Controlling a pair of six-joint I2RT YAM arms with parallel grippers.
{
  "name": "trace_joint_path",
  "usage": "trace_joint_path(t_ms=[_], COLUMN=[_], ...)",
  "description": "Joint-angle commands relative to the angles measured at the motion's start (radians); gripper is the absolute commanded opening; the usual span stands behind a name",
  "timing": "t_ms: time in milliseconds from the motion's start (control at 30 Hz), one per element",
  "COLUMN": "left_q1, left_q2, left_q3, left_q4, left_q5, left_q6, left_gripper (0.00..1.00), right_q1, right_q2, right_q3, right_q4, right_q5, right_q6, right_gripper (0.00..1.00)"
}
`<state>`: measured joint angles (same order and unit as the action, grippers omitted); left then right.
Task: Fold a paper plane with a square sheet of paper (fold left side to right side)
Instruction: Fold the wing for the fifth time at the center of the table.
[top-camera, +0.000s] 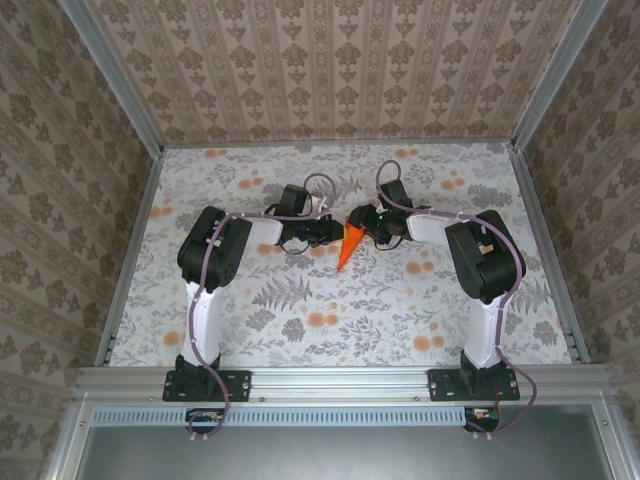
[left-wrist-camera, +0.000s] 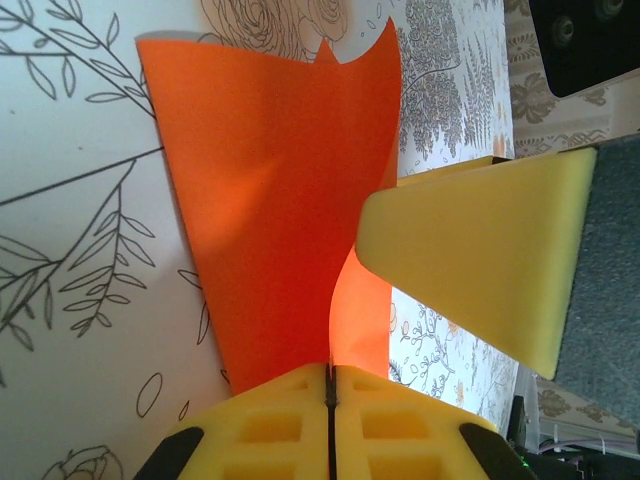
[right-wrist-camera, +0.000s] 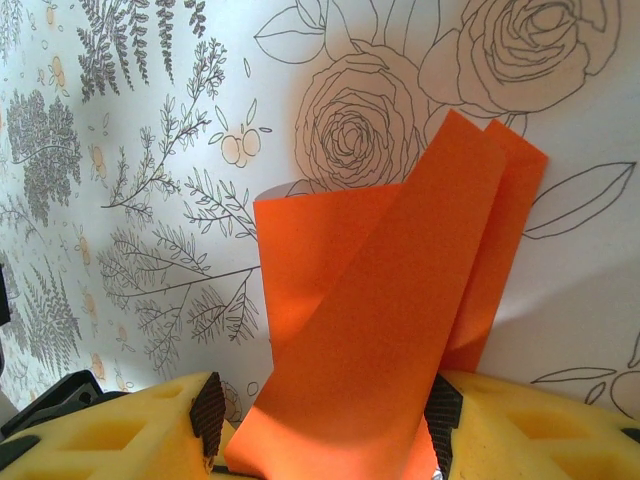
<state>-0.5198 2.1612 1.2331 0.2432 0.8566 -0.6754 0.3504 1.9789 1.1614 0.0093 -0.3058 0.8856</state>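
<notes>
- Bright orange paper (top-camera: 349, 246), creased into a pointed wedge, mid-desk (top-camera: 300, 330), tip toward the near edge.
- Left gripper (left-wrist-camera: 330, 378) pinches it; right gripper (right-wrist-camera: 325, 425) gapes around it.
- Floral desk surface, patterned beige walls (top-camera: 330, 70).

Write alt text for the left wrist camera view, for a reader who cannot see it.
A folded sheet of bright orange paper extends away from the left gripper, whose yellow foam fingers are shut on its narrow end. At the right, a yellow foam finger of the other arm sits beside the paper's curled edge, above a flower-printed table.
</notes>
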Motion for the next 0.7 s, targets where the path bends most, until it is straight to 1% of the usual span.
trace_joint_path(t_ms=[0, 667], left_q1=[0.009, 0.016], left_q2=[-0.005, 0.043], left_q3=[0.021, 0.054], left_q4=[-0.031, -0.045], left_q5=[0.001, -0.01], left_q6=[0.038, 0.051], left_gripper=[0.08, 0.08], right_q1=[0.007, 0.015], right_q2=[0.051, 0.055], right_q3=[0.001, 0.007], right_q4=[-0.079, -0.089], right_q5=[0.022, 0.017], right_q6=[-0.019, -0.029], right_gripper=[0.59, 0.59])
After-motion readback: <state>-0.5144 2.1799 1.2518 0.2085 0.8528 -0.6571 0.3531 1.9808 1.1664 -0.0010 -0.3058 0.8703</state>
